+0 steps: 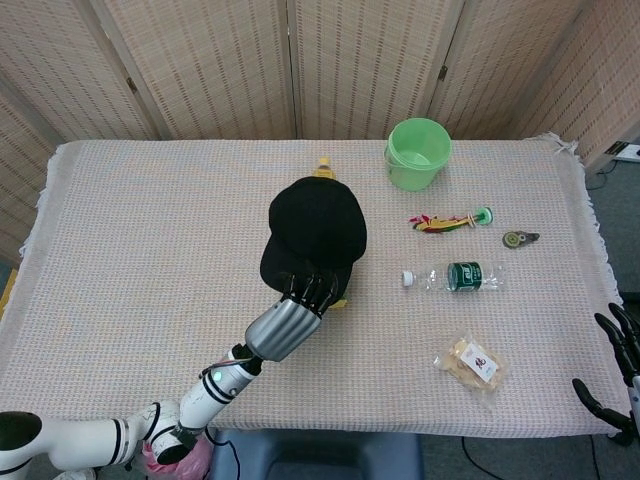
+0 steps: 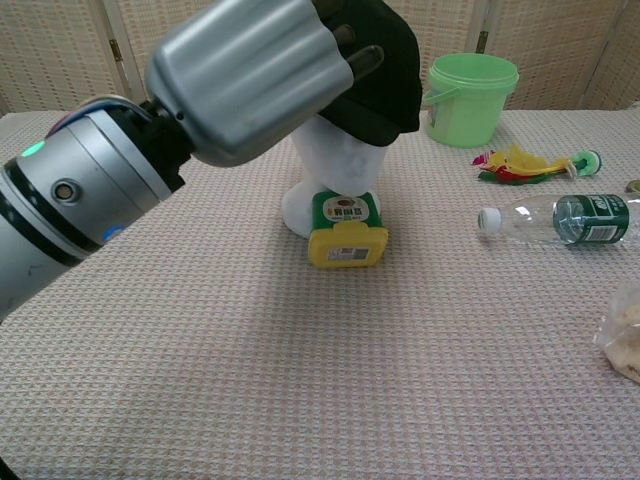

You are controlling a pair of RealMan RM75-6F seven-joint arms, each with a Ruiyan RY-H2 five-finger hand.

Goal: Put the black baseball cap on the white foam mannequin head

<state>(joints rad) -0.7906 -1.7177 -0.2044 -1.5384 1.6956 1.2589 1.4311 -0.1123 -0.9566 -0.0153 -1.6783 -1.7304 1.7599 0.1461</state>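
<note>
The left hand is opening its fingers to let go of the brim of the black cap, which sits on the white head. The right hand, fingers apart, hangs off the table edge at 4 o'clock.

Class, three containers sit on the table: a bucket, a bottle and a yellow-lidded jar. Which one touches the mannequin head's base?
The green-labelled, yellow-lidded jar, lying against the white foam mannequin head; the green plastic bucket and clear plastic bottle sit apart.

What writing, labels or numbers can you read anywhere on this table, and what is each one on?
None can be read.
Yellow and green box: green label with a red mark, and a barcode sticker below, print too small.
Clear plastic bottle: dark green label with white print, blurred.
Snack packet: white label with a red mark, too small.
Black baseball cap: no lettering visible.
</note>
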